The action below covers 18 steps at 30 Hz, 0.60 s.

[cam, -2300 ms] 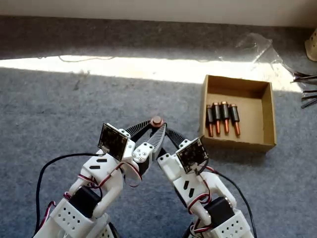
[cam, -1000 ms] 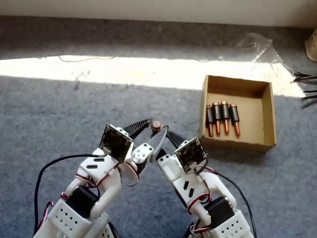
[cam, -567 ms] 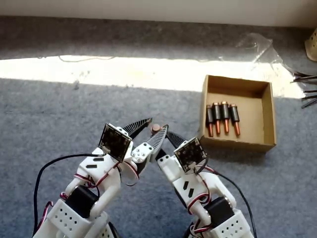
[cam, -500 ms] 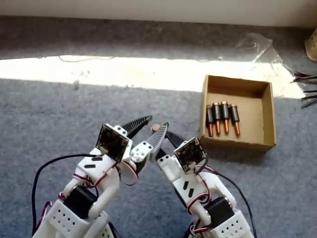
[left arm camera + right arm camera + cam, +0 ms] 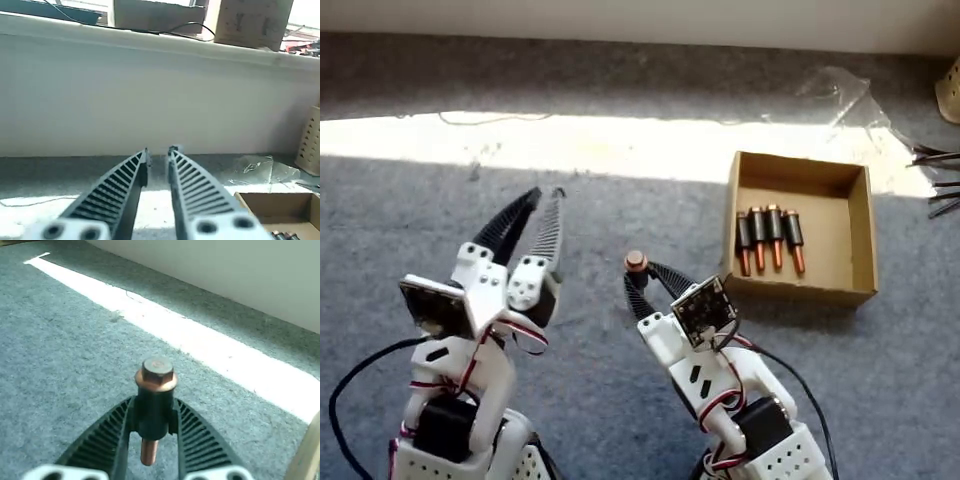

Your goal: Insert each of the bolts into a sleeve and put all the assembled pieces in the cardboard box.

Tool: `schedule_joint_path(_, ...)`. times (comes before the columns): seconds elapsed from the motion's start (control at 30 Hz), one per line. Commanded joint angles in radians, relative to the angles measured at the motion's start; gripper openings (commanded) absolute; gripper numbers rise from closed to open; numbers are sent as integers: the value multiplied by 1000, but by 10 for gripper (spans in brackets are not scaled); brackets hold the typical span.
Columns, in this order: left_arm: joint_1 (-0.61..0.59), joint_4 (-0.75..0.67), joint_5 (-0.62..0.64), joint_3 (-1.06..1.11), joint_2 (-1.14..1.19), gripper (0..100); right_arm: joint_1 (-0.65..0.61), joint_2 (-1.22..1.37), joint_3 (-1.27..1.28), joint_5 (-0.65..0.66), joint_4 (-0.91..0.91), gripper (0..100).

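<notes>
Within right pincer (image 5: 153, 407), sleeved bolt (image 5: 156, 371), sleeve flanks hidden

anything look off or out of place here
Nothing stands out. The right gripper holds one assembled piece upright, four more pieces lie in a neat row in the cardboard box, and the left gripper is empty.
</notes>
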Motion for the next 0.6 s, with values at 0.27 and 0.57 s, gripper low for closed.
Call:
schedule_joint_path(0.27,-186,195,18,67,-27,6,168,-7,137,6,-4,5)
schedule_joint_path(0.57,-185,270,17,255,-27,6,220,-7,125,6,-2,5)
